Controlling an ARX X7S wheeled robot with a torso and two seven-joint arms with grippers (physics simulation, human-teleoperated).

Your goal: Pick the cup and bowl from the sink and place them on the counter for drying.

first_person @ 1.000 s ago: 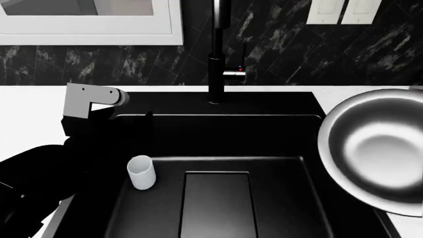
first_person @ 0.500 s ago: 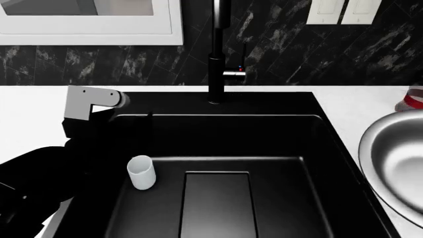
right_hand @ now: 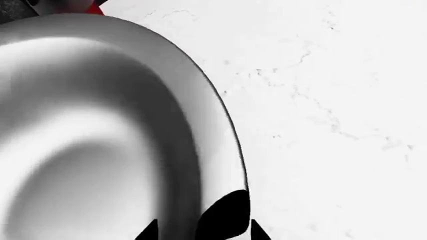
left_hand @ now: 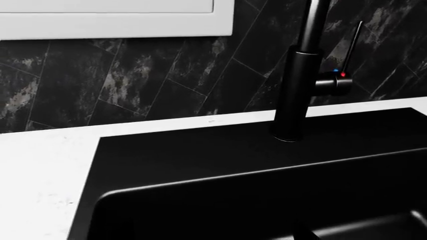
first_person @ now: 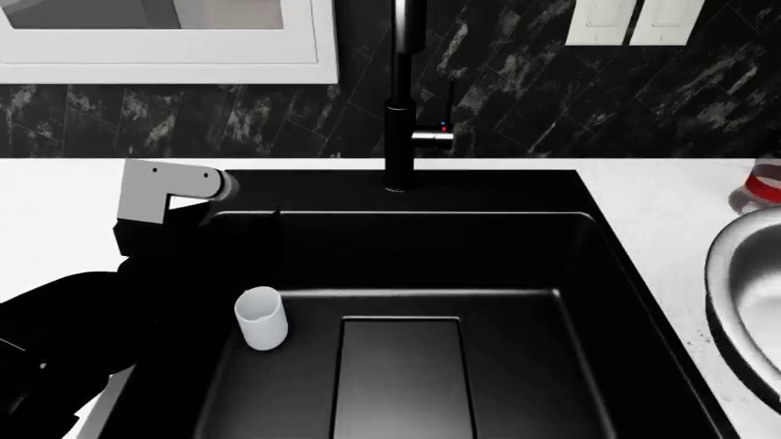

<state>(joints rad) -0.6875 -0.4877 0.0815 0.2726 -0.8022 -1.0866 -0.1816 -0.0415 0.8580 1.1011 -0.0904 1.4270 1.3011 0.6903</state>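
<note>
The small white cup (first_person: 260, 317) stands upright on the floor of the black sink (first_person: 513, 265), left of the drain panel (first_person: 401, 375). My left arm (first_person: 165, 189) hangs over the sink's left side, above and left of the cup. Its black gripper blends into the basin, so its jaws cannot be read. The steel bowl (first_person: 747, 302) shows only at the right edge, over the white counter (first_person: 665, 206). My right gripper (right_hand: 200, 231) is shut on the bowl (right_hand: 100, 140), one finger over the rim.
A tall black faucet (first_person: 403, 101) rises behind the sink and also shows in the left wrist view as the faucet (left_hand: 300, 85). A red-labelled bottle (first_person: 764, 183) stands on the counter behind the bowl. The black marbled wall bounds the back.
The bowl has moved right, off the sink and over the counter, mostly out of the head view, uncovering the bottle. The left arm and cup have not moved.
</note>
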